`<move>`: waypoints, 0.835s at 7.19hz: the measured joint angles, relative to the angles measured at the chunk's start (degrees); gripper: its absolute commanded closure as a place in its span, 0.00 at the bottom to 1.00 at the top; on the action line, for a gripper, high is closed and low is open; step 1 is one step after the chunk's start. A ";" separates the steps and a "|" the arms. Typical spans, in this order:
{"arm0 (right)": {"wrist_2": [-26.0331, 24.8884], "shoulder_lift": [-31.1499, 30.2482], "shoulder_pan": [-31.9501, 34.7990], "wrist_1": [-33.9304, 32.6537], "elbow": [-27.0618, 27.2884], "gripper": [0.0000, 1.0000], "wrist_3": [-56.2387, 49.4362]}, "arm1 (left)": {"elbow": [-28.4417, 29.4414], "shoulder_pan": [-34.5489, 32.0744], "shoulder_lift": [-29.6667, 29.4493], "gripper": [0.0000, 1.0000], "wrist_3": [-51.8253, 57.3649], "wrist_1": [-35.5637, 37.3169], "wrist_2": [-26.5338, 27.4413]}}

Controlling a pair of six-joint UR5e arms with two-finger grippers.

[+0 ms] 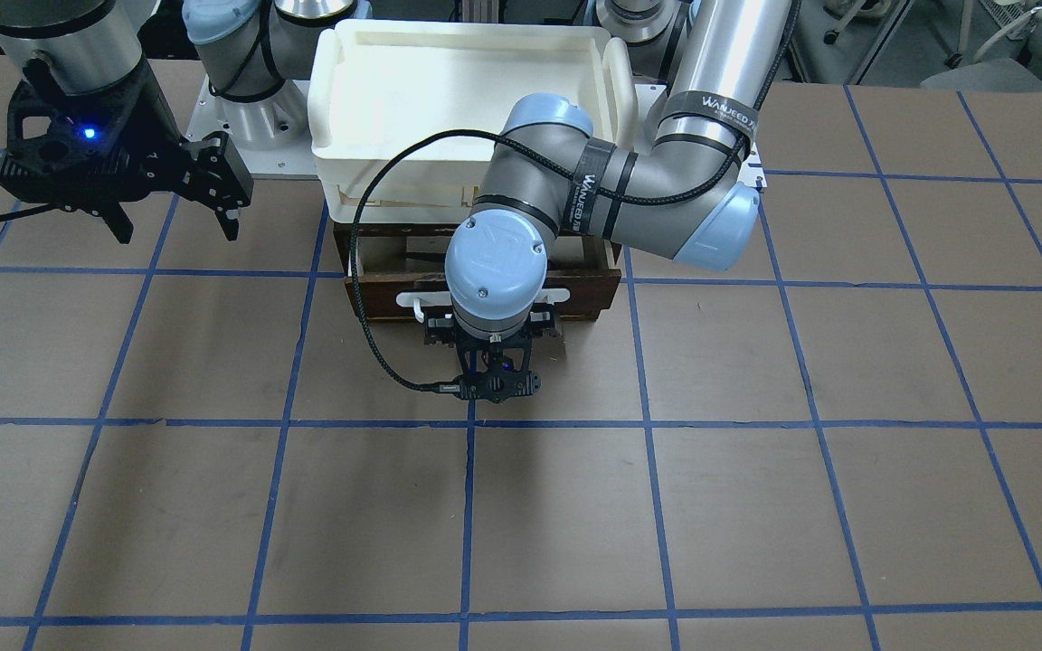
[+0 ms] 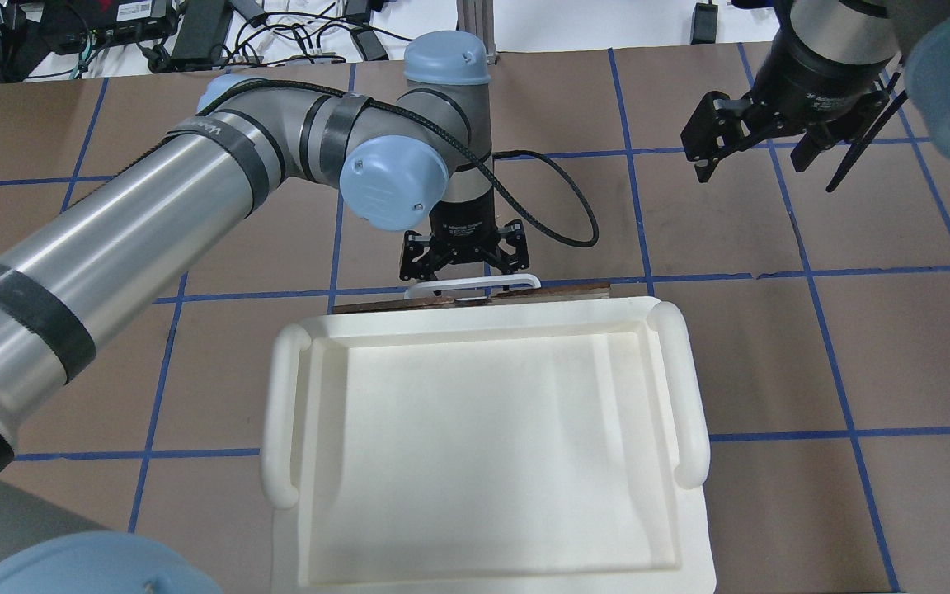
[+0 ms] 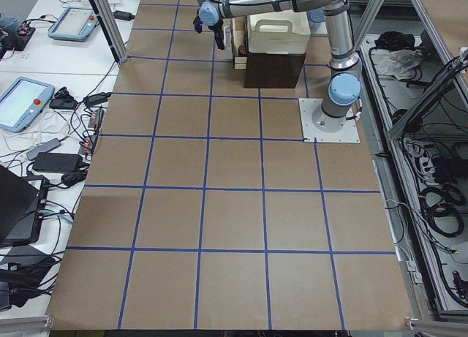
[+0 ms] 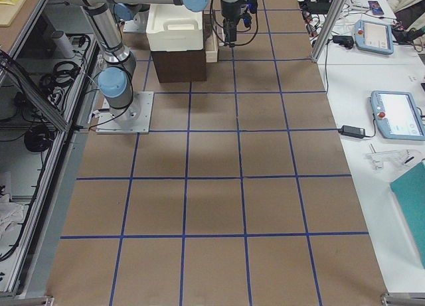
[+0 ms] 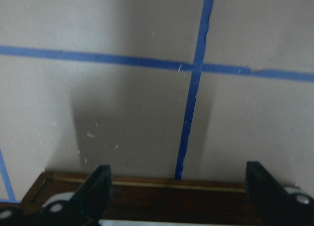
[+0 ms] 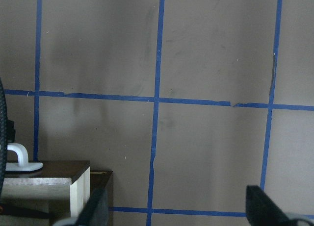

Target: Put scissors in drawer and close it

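The drawer (image 1: 575, 287), with a dark brown front and a white bar handle (image 1: 411, 300), sticks partway out from under the white tray. Its front also shows in the overhead view (image 2: 578, 289). My left gripper (image 1: 494, 318) points down at the handle (image 2: 472, 285) with its fingers open on either side of it; the left wrist view shows the wide-open gripper (image 5: 179, 174) above the drawer front (image 5: 147, 196). A dark slim shape (image 1: 426, 257) lies inside the drawer; I cannot tell if it is the scissors. My right gripper (image 1: 175, 224) hangs open and empty, off to the side (image 2: 768, 169).
A large white plastic tray (image 2: 279, 412) sits on top of the drawer unit (image 1: 340, 81). The right wrist view shows a corner of the unit (image 6: 78, 184) and brown table with blue tape lines. Both arm bases stand behind the tray.
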 measured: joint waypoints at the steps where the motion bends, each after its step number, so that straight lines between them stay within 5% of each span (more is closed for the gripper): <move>1: -0.04 0.01 -0.03 -0.06 0.04 0.00 0.04 | -1.25 -0.01 0.94 0.00 1.03 -2.34 -1.02; 4: -0.14 0.01 -0.04 -0.09 0.06 0.00 0.10 | -2.18 -0.24 2.77 0.00 5.00 -10.09 -1.63; 6: -0.16 0.01 -0.04 -0.10 0.09 0.00 0.11 | -1.65 -0.14 2.85 0.00 5.18 -4.71 -1.37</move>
